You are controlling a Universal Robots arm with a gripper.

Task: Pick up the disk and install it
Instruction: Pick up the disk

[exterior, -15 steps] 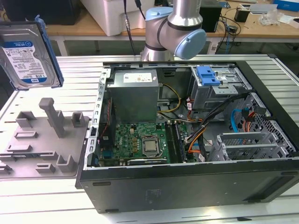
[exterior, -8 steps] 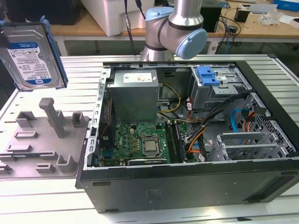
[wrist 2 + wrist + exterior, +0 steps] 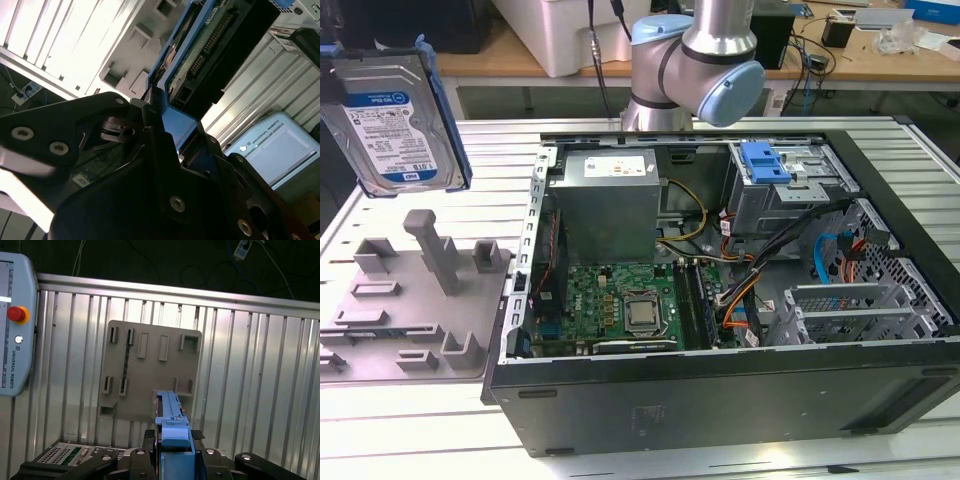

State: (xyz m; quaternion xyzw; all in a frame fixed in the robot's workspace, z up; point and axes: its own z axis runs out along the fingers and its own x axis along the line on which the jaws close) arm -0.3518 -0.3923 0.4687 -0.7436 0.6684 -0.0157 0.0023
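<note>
Step in hand: the pick-up looks done and the carrying is under way, since the disk is hanging in the air, touching neither the grey fixture nor the computer case
Fingers: they are clenching on the disk's blue rail frame, one on each flat side, as both wrist views are showing
Disk position: it is sitting between the fingers and reaching out past their tips, with the fixture lying beyond its far end and well apart from it
Long axis: it is running straight away from the fingers, near upright and slightly tilted in the exterior view
Facing: the labelled face is turning toward the exterior camera, and the circuit-board side is facing the second wrist view
Next move, as a judgement: it is calling for a firm hold, clearance over the fixture's posts and the case wall, and turning the long axis to line up with the drive cage that is standing off to the fingers' side
</note>
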